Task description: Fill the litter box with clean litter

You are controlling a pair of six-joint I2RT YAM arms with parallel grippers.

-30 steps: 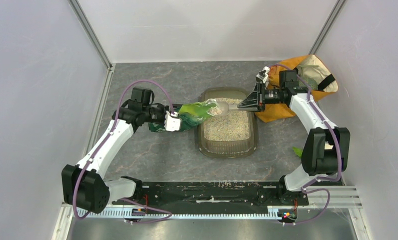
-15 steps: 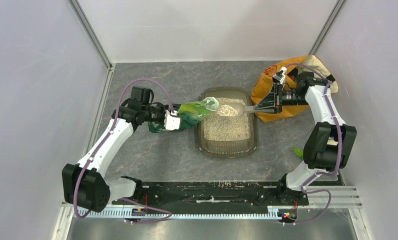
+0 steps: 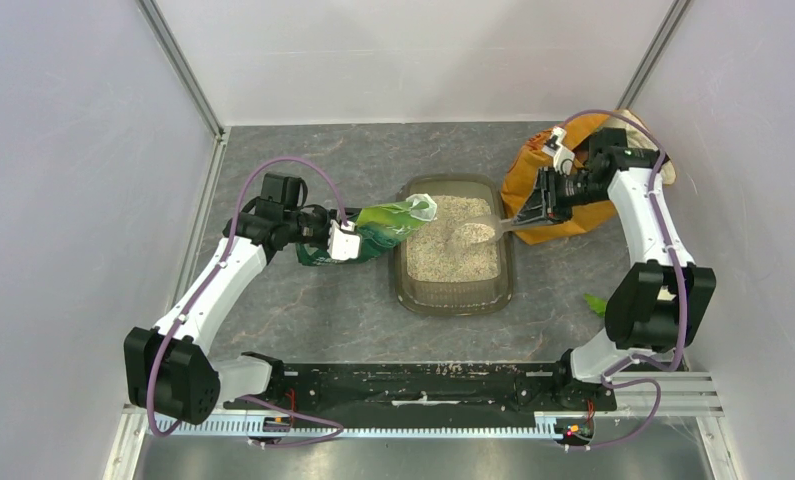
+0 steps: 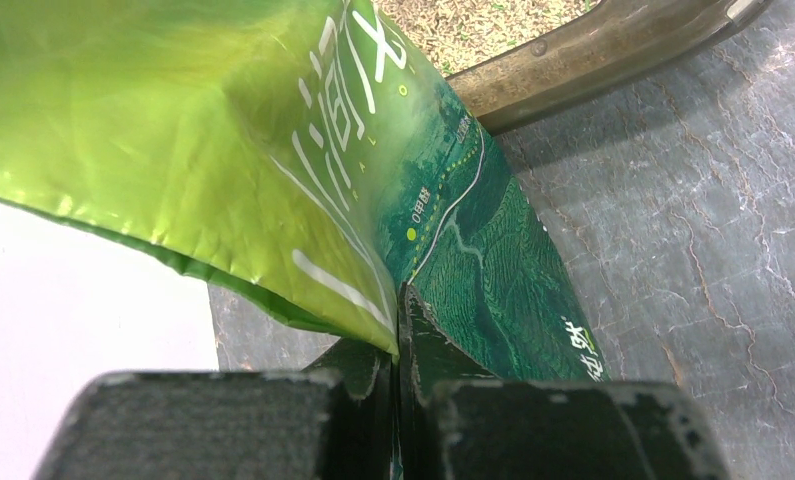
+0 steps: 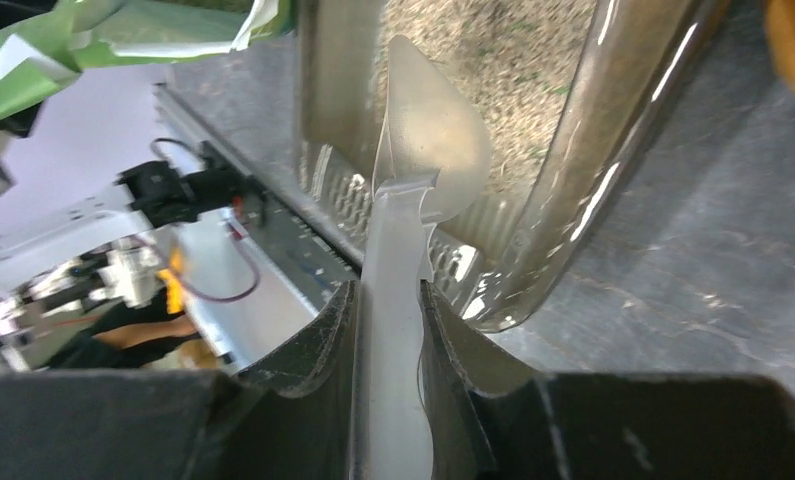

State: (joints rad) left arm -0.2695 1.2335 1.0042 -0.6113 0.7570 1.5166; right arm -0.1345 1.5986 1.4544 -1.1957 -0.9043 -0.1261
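At tabletop [image 3: 318, 305] centre, litter box [image 3: 457, 304] holds a bed of clean litter [image 3: 451, 262]. Left hand [image 3: 344, 243] clamps green pouch [image 3: 388, 224] by its side, around the middle, mouth angled over the rim to feed the box. Right hand [image 3: 530, 211] grips clear scoop [image 3: 473, 233] by the handle, bowl above the litter, likely tipping.

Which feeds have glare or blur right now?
Top view: even light, sharp. Left wrist: sheen on the pouch, which fills most of the frame. Right wrist: scoop soft up close, bright streaks on the litter box rim.
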